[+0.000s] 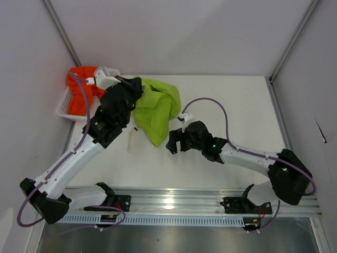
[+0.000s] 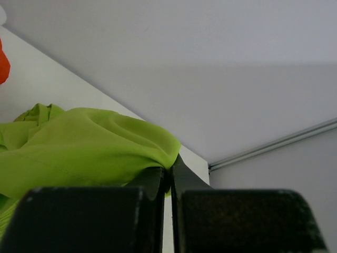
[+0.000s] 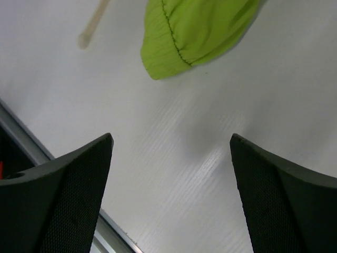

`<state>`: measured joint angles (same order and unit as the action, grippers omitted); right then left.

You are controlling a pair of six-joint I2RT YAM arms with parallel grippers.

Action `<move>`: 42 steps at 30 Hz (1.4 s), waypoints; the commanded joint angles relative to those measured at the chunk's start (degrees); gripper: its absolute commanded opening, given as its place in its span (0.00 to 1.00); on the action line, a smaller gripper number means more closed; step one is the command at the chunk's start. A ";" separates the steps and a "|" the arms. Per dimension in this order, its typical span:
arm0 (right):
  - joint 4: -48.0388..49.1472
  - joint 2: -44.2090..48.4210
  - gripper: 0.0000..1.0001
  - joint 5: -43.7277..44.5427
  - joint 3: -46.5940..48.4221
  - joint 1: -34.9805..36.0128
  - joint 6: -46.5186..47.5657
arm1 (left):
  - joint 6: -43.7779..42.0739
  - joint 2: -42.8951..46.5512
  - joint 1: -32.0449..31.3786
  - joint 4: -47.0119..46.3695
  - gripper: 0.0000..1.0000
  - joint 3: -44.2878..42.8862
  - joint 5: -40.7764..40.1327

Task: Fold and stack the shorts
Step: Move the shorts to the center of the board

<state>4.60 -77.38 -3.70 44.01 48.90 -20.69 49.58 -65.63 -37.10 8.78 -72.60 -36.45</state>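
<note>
The green shorts (image 1: 158, 108) hang from the raised left claw over the white surface (image 1: 226, 116), left of its middle and just beside the basket (image 1: 62, 107) that stands at the far left corner. The orange shorts (image 1: 79, 95) sit bunched in that basket, spilling over its rim, well apart from the right arm. The left claw (image 1: 135, 84) reaches across to the far left edge of the green shorts. In the left wrist view its fingers (image 2: 158, 182) are pressed together, with a fold of green fabric (image 2: 79, 147) pinched at their tips (image 2: 169, 171) and draped away to the left. A sliver of orange (image 2: 2, 63) shows at that view's left edge. The right claw (image 1: 172, 143) hovers low over the surface, near the near end of the green shorts. In the right wrist view it (image 3: 171, 138) stands wide open with nothing between the jaws, only bare surface (image 3: 174, 105) below. The hemmed green end (image 3: 195, 31) hangs ahead of it, not touching either finger. A pale cord (image 1: 130, 141) lies on the surface just left of the green shorts' near end, and its tip (image 3: 92, 23) shows in the right wrist view. Its other end lies loose on the surface too.
</note>
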 commanded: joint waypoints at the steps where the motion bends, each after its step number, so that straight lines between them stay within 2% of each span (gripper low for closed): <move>1: 1.20 -6.71 0.93 12.63 6.16 3.99 1.78 | 1.92 3.57 0.36 -0.16 0.00 1.23 -2.84; 4: -2.13 -18.02 0.94 22.64 13.80 7.08 1.97 | 1.22 4.19 0.45 0.36 0.00 1.50 -3.72; 6: -4.25 -21.83 0.93 25.14 19.69 7.34 1.36 | 0.96 4.45 0.36 0.89 0.00 1.41 -5.03; 10: -3.28 -28.68 0.92 23.92 26.02 7.34 1.62 | -0.27 4.81 0.45 0.81 0.00 1.84 -6.44; 15: -9.78 -38.96 0.86 25.76 35.78 7.52 0.65 | -1.24 4.28 0.54 1.33 0.00 1.41 -7.06; 16: -9.61 -39.59 0.73 25.59 35.80 7.52 0.65 | -1.50 4.36 0.63 1.68 0.00 1.32 -7.23; 18: -9.35 -40.30 0.55 24.80 35.62 7.43 0.91 | -1.68 4.54 0.54 1.95 0.00 1.32 -7.76; 19: -9.43 -40.21 0.41 24.62 35.18 7.35 0.74 | -1.77 4.72 0.63 2.30 0.00 1.41 -7.94; 21: -8.39 -39.60 0.30 22.53 33.87 7.17 1.26 | -1.77 5.42 0.63 2.65 0.00 1.67 -8.29; 23: -7.33 -37.15 0.08 21.90 30.36 6.99 1.53 | -1.77 5.95 0.63 3.00 0.00 1.76 -8.55; 24: -7.50 -35.22 0.00 21.90 29.22 6.82 1.79 | -2.03 6.56 0.54 3.52 0.00 1.93 -8.73; 27: -8.46 -30.65 0.00 18.85 23.16 6.29 2.67 | -2.12 7.61 0.45 5.02 0.00 2.02 -8.82; 32: -14.69 -12.29 0.00 7.58 13.49 6.20 13.64 | -1.68 10.95 -0.34 5.73 0.00 4.13 -9.52; 36: -21.03 -2.17 0.04 5.81 10.75 -0.98 15.51 | -2.29 11.14 -0.43 3.28 0.00 5.80 -10.66; 37: -21.04 -1.46 0.02 6.34 10.75 -7.27 13.76 | -2.56 10.52 -0.43 2.83 0.00 5.80 -11.10; 38: -21.04 -2.50 0.05 6.08 10.92 -10.99 9.39 | -2.73 8.95 -0.43 2.48 0.00 5.71 -11.80; 40: -23.83 -6.44 0.17 4.60 14.69 -19.93 5.93 | -3.79 7.01 -0.43 0.37 0.00 5.89 -12.42; 41: -24.81 -9.16 0.23 2.41 16.70 -21.21 5.66 | -4.14 5.78 -0.43 -0.42 0.00 5.89 -12.51; 42: -26.21 -14.84 0.35 5.35 21.68 -21.39 5.22 | -4.58 3.42 -0.34 -1.30 0.00 5.71 -12.77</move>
<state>-15.70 -83.15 1.56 58.96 31.77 -12.32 47.62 -57.87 -37.21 11.79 -67.44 -46.98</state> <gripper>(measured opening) 0.268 0.008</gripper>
